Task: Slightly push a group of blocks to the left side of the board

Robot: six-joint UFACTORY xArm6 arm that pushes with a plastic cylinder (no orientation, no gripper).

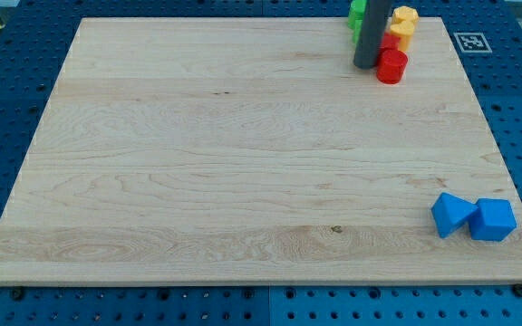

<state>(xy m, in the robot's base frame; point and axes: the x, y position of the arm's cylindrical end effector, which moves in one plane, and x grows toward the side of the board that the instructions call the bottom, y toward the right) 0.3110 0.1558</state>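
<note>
Camera view: my tip point(367, 65) sits just beside the red cylinder point(391, 66), at its 9 o'clock. The rod partly hides the green block point(357, 13); yellow blocks point(404, 23) sit at 1 o'clock. No gripper is fitted.

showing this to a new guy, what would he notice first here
Probably the dark rod at the view's top right, my tip beside a red block, with yellow and green blocks clustered behind. Next, two blue blocks side by side at the bottom right of the wooden board.
</note>
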